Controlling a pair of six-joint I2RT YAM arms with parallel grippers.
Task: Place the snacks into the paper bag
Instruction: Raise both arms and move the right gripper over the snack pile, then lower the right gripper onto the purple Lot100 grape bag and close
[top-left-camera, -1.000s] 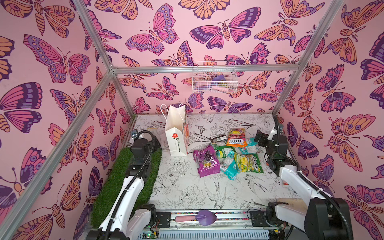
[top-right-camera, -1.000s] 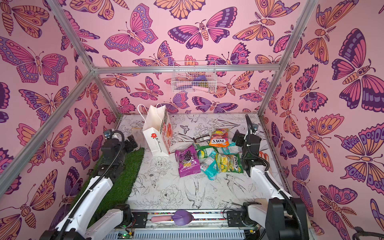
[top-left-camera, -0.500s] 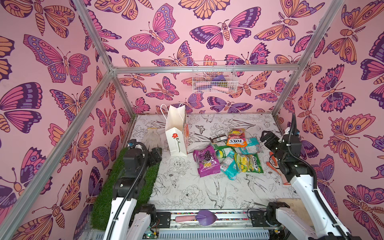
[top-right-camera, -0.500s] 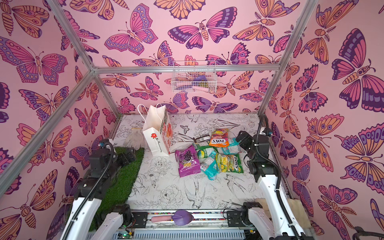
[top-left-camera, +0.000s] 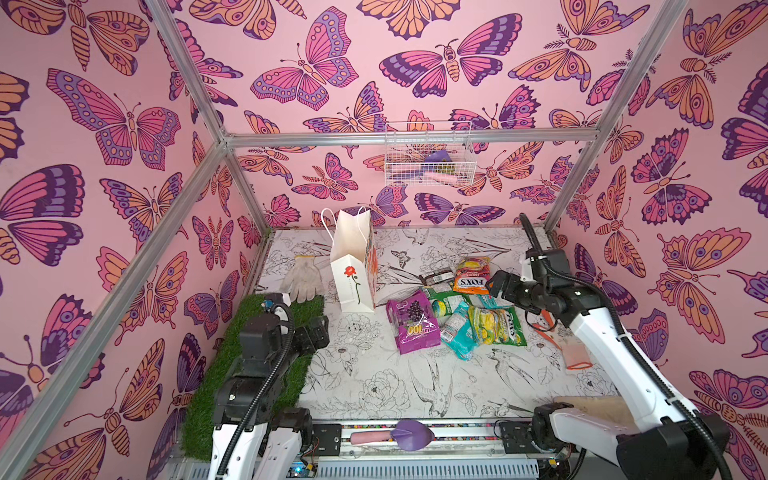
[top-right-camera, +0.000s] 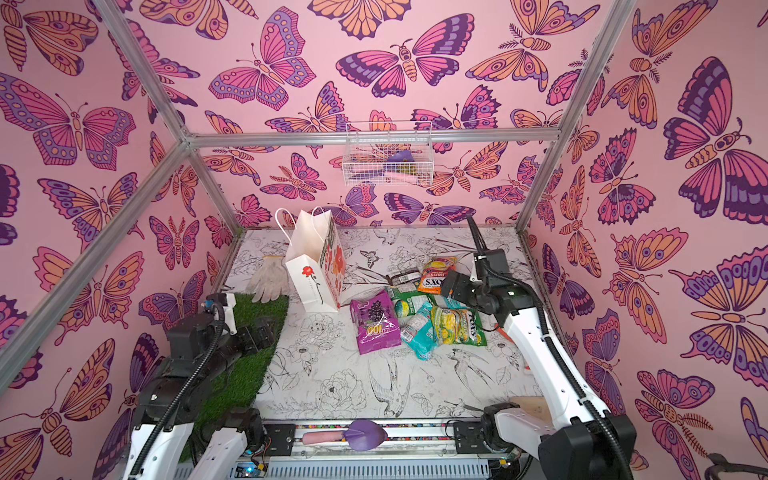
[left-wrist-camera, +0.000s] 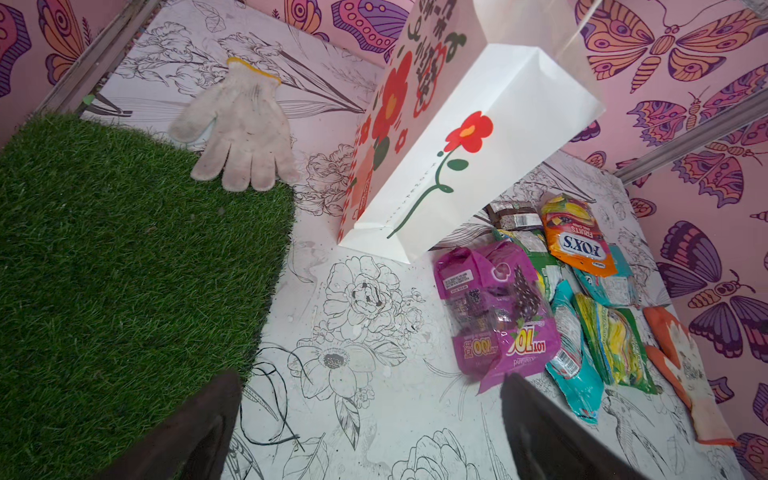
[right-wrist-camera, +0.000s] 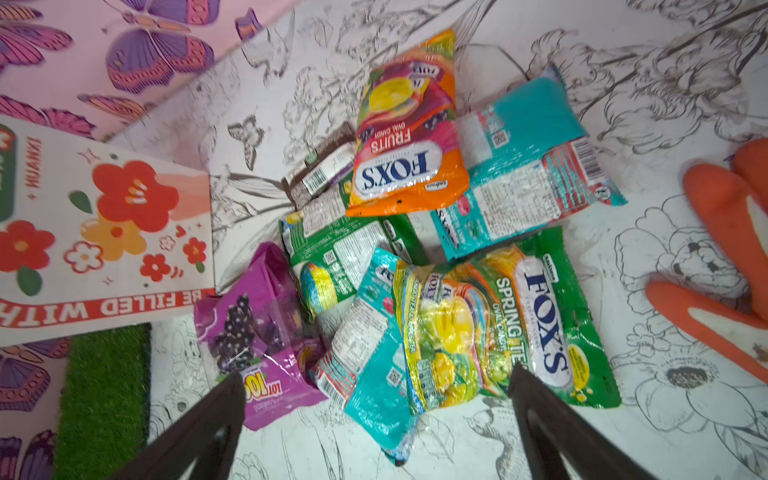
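Snacks (top-left-camera: 453, 316) lie in one overlapping heap at the middle of the surface (top-left-camera: 374, 386). None is yet in the paper bag (top-left-camera: 353, 266), which stands upright near the heap at about 10 o'clock. The purple grape pack (top-left-camera: 413, 324) lies nearest the bag, and the orange FOX'S bag (top-left-camera: 471, 276) tops the heap's far end.

The right pincer (right-wrist-camera: 376, 374), spread wide and empty, hovers at about 2 o'clock of the heap, beside the FOX'S bag. The step looks like the first pick. It should go best on a top or edge packet, pinched alone so its neighbours don't drag, then lifted clear of the bag's rim.

The left pincer (left-wrist-camera: 372, 378), also spread and empty, hangs over the grass mat (left-wrist-camera: 124, 249) at 8 o'clock and could steady the bag.

Since half a second ago the right arm has swung in from the wall toward the heap and the left has shifted slightly. Snacks and bag lie unmoved.
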